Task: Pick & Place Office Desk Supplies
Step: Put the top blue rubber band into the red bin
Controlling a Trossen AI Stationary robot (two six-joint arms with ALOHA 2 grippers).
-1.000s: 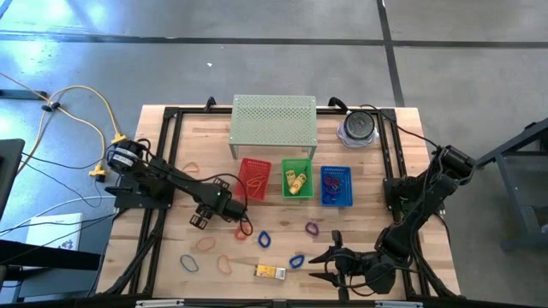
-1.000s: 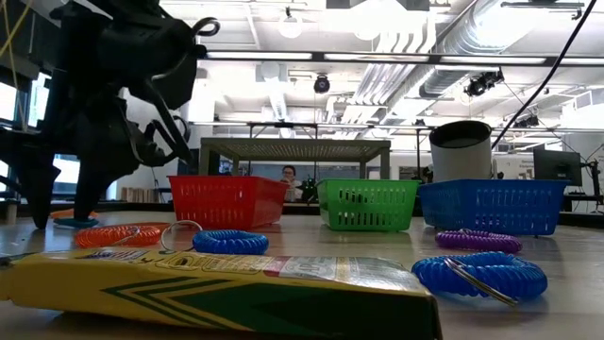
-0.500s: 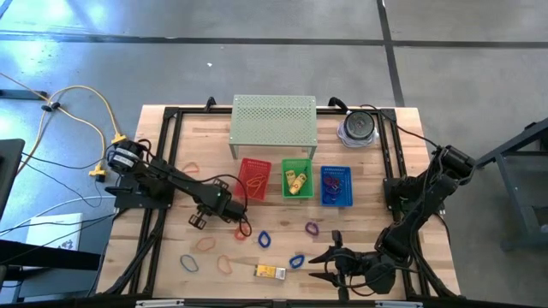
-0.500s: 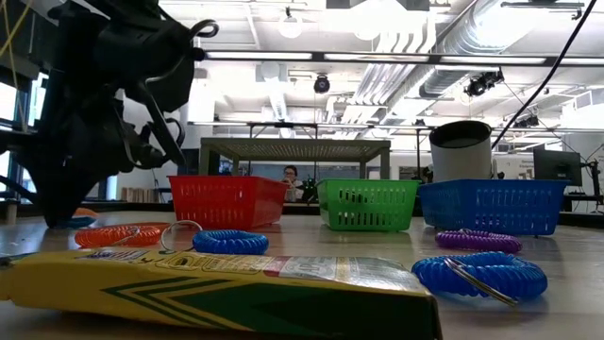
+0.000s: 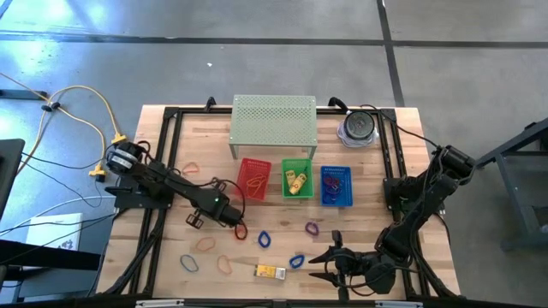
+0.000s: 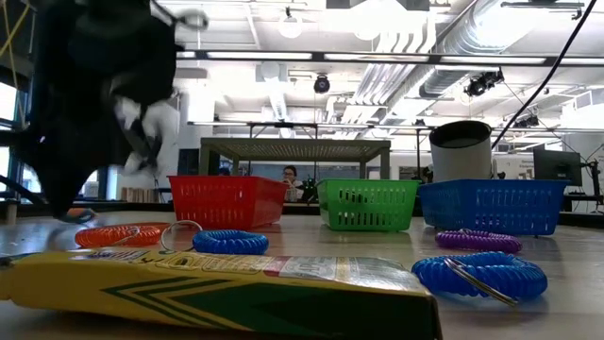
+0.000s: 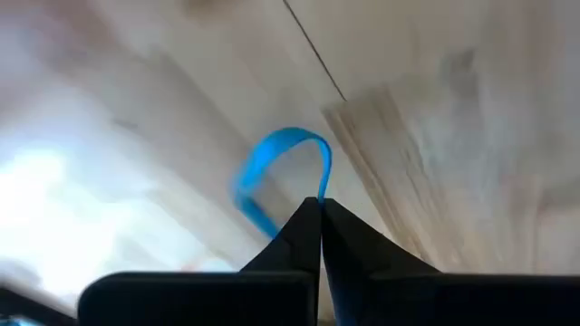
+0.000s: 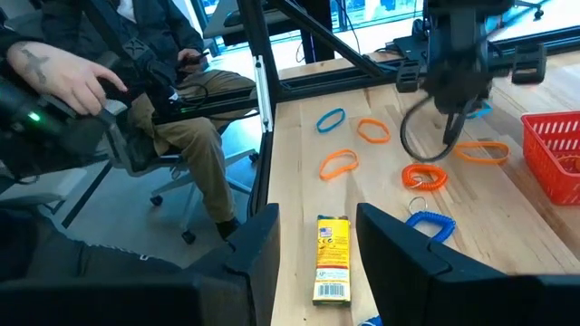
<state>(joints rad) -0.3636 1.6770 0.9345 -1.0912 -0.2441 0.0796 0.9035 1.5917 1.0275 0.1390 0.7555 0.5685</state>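
My left gripper (image 7: pixel 319 210) is pinched tight on a blue rubber-band loop (image 7: pixel 272 167) over the wooden table (image 5: pixel 171 239), just in front of the red basket (image 5: pixel 253 178). My right gripper (image 8: pixel 317 237) waits near the front edge, fingers spread, with a yellow box (image 8: pixel 332 258) lying beyond them on the table.
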